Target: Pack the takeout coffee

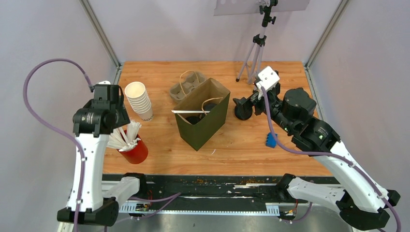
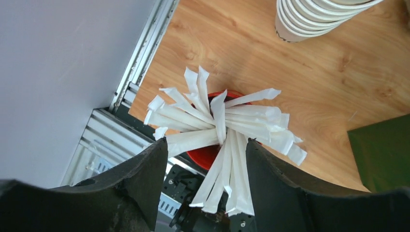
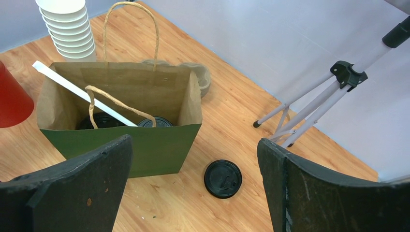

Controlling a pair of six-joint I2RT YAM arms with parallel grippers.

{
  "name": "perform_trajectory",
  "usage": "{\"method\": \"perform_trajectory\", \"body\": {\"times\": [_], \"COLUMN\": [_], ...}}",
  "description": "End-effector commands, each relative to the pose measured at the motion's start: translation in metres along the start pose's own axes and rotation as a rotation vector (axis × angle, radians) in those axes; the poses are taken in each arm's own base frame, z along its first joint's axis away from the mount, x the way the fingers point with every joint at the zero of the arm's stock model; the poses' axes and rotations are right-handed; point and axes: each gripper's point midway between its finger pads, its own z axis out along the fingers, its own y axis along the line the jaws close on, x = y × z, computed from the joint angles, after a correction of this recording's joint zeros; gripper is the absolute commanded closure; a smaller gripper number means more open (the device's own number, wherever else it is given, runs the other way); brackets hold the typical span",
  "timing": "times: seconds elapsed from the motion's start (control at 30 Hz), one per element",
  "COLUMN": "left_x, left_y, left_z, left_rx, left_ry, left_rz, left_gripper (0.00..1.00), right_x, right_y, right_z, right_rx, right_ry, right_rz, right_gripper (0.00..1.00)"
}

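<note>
The green paper bag (image 1: pixel 200 121) stands open mid-table. In the right wrist view, two round black lids (image 3: pixel 101 121) (image 3: pixel 155 122) of the takeout coffee cups show inside the bag (image 3: pixel 145 150); the cup sides are hidden. A white stick (image 3: pixel 82 92) leans across the bag's mouth. A loose black lid (image 3: pixel 222 179) lies flat on the table right of the bag. My right gripper (image 3: pixel 194 145) is open and empty, above that lid. My left gripper (image 2: pixel 205 142) is open above the red cup (image 2: pixel 212 152), its jaws either side of some white sticks (image 2: pixel 227 145).
A stack of lidless white cups (image 1: pixel 139 100) stands left of the bag. A cardboard cup carrier (image 1: pixel 186 87) sits behind it. A tripod (image 1: pixel 254 58) stands at the back right. The red cup of sticks (image 1: pixel 134 151) is near the table's front left edge.
</note>
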Motion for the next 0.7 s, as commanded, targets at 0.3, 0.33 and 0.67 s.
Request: {"method": "perform_trajectory", "body": {"times": [0.3,0.33,0.67], "left_x": [-0.022,-0.022,-0.023], "left_y": [-0.019,-0.018,-0.016], "left_z": [0.046,0.048,0.03], "left_rx": [0.038,0.032,0.059], "left_ry": [0.02,0.02,0.051], "left_rz": [0.045,0.048,0.079], "left_gripper": [0.48,0.49,0.8], "right_x": [0.007,0.008,0.013], "right_y": [-0.014,-0.016,-0.017], "right_z": [-0.022,-0.023,-0.022], "right_rx": [0.075,0.081,0.09], "right_ry": [-0.015,-0.015,-0.003], "right_rz": [0.023,0.02,-0.003], "right_gripper": [0.0,0.0,0.0]}}
